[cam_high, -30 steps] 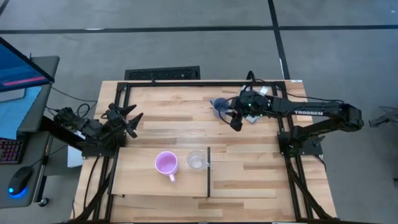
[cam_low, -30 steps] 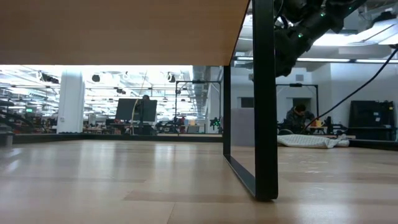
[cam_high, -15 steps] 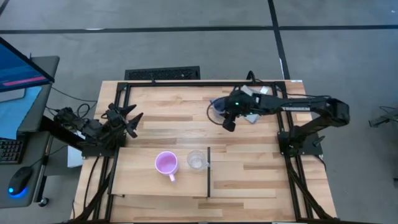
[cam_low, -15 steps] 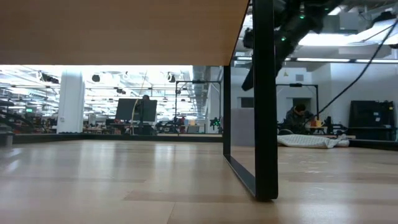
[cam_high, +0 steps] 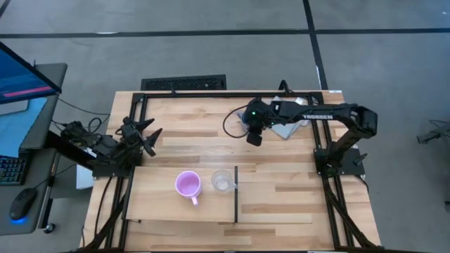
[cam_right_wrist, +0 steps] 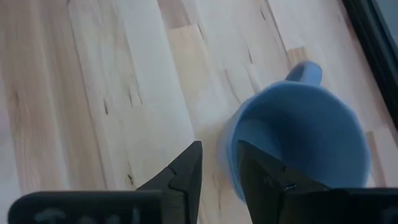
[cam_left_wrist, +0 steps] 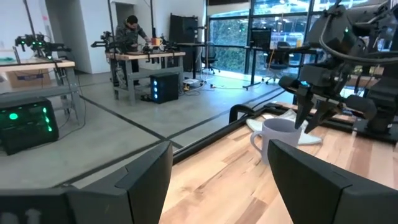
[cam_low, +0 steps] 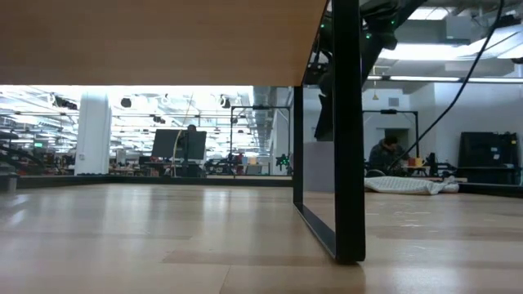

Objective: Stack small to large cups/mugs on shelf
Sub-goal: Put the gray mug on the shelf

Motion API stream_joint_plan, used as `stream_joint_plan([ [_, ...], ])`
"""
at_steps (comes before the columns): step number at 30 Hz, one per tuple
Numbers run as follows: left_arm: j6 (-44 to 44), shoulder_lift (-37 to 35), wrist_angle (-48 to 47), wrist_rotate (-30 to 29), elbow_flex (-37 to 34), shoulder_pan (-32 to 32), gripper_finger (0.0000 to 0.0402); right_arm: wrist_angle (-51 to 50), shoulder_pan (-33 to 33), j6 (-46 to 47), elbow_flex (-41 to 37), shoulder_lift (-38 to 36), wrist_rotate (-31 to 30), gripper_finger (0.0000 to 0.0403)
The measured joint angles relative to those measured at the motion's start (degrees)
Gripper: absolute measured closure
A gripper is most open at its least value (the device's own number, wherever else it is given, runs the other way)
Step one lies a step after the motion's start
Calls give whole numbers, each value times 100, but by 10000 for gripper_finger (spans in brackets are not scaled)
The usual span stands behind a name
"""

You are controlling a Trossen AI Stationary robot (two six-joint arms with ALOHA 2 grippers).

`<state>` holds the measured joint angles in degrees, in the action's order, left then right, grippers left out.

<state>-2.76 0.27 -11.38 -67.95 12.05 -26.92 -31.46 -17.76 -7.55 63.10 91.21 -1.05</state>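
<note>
The blue-grey mug (cam_right_wrist: 298, 143) stands upright on the tabletop at the far middle, handle (cam_right_wrist: 305, 71) pointing away from my right gripper. My right gripper (cam_right_wrist: 219, 177) hangs open just above the mug's near rim, slanting down, and touches nothing; the left wrist view shows its fingertips (cam_left_wrist: 309, 118) over the mug (cam_left_wrist: 280, 140). From above the gripper (cam_high: 253, 135) hides most of the mug (cam_high: 242, 119). The pink mug (cam_high: 188, 185) and the clear cup (cam_high: 222, 181) stand side by side on the pale shelf (cam_high: 155, 202). My left gripper (cam_high: 151, 137) waits open at the table's left.
A grey cloth (cam_high: 290, 128) lies under the right arm, just right of the blue mug. A black strip (cam_high: 235, 193) edges the shelf's right end beside the clear cup. In the low view the shelf's underside (cam_low: 147, 41) and a black frame post (cam_low: 347, 131) block part of the scene.
My right gripper has travelled toward the table's left edge and sunk a little, tipping further downward, and now stands over the blue mug. The mug, the pink mug and the clear cup have stayed where they were.
</note>
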Motion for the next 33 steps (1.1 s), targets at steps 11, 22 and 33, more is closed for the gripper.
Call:
stream_joint_plan([
  [11,-4,0,-174,2,0,0,145,-126,-148,-105,5,5,57,281],
  [22,-72,0,-223,1,0,0,145,35,-243,-195,38,370,118,288],
  [33,-243,0,-343,-28,0,0,145,-18,-317,-295,27,368,165,386],
])
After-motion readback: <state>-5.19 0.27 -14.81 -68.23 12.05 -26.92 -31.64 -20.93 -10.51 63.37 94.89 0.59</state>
